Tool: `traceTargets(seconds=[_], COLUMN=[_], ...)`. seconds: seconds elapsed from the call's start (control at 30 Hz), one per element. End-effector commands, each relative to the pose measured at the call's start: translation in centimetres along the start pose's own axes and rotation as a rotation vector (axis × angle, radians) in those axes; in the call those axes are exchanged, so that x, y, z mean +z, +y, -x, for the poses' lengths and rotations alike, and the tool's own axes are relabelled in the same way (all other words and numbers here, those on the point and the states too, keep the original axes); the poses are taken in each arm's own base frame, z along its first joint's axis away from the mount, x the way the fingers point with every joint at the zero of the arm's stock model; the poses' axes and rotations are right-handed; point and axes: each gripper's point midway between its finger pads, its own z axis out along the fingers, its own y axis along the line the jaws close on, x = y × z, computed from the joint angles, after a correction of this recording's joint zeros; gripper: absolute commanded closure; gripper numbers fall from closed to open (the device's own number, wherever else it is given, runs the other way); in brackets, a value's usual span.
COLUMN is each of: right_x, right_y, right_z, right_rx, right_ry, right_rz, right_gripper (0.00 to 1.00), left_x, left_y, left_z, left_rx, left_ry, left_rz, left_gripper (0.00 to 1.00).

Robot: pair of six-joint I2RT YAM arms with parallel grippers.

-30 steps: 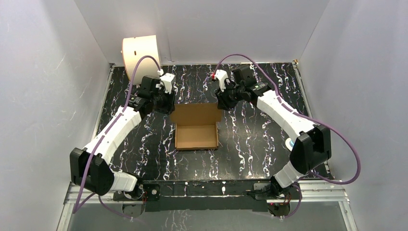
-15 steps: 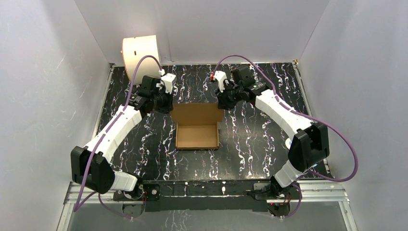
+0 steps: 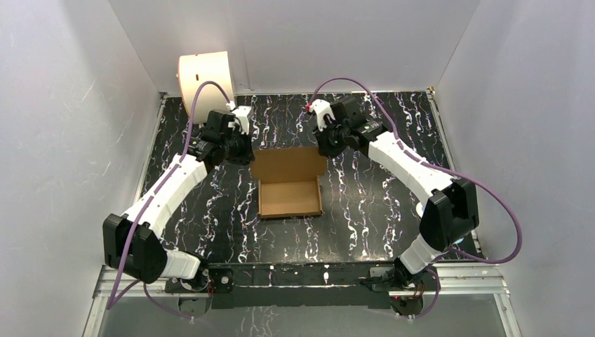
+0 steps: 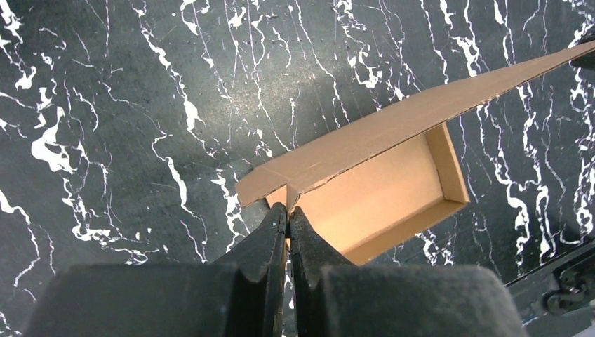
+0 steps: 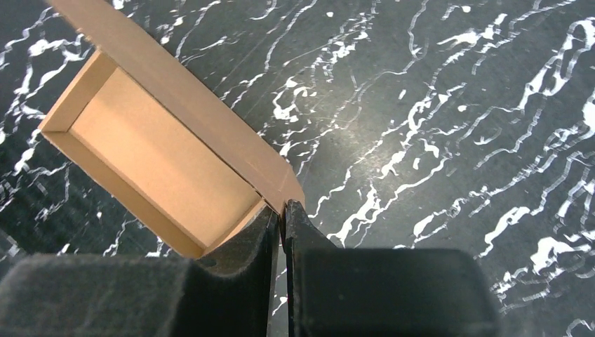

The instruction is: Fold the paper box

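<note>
Brown corrugated cardboard makes up the paper box (image 3: 290, 199), a thin, shallow die-cut mailer lying near the middle of the black, white-veined marble-patterned surface (image 3: 379, 210). Its open tray (image 4: 379, 193) faces upward with its low walls standing, on the side toward the near edge. Its broad lid flap (image 3: 288, 163) reaches from the tray's far wall toward the far edge. In my two wrist views the lid flap appears lifted off the surface and leaning over the tray.

The black left fingers (image 4: 272, 235) are pressed together, with no gap visible between them. Their tips meet on the left far corner of the lid flap, where a thin edge of cardboard runs in between them. The black right fingers (image 5: 300, 228) stand almost together, with only a dark sliver between them. Their tips pinch the right far corner of the lid flap. I read both as gripping the paper box, one at each end of the lid.

The white-and-black left arm (image 3: 168, 189) and right arm (image 3: 407, 165) reach in from the near edge and bend toward each other over the far half of the surface. A purple cable (image 3: 491, 203) loops along each arm.

A cream-white cylindrical drum (image 3: 205, 78) stands at the far left corner, well apart from the paper box.
</note>
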Motion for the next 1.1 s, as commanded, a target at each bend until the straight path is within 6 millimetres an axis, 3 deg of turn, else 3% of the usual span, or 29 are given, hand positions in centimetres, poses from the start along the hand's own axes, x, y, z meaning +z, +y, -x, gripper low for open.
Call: traceTargets(seconds=[0.0,0.33,0.73,1.07], right_x=[-0.6,-0.3,0.6,0.8], right_y=[-2.5,-3.5,-3.6,-4.0], right_z=[2.0,4.2,5.8,6.9], right_rx=[0.069,0.232,0.375,0.437], right_ry=[-0.017,-0.082,-0.156,-0.214], right_rz=[-0.239,-0.411,-0.46,-0.476], right_gripper=[0.84,0.82,0.75,0.87], left_x=[-1.3,-1.0,0.5,0.2], left_y=[0.4,1.1,-0.3,-0.6], left_z=[1.0,1.1,1.4,1.6], left_rx=[-0.102,-0.186,-0.203,-0.207], left_ry=[-0.065,-0.122,-0.173,-0.196], left_rz=[0.05,0.143,0.203,0.209], left_gripper=[1.0,1.0,1.0,1.0])
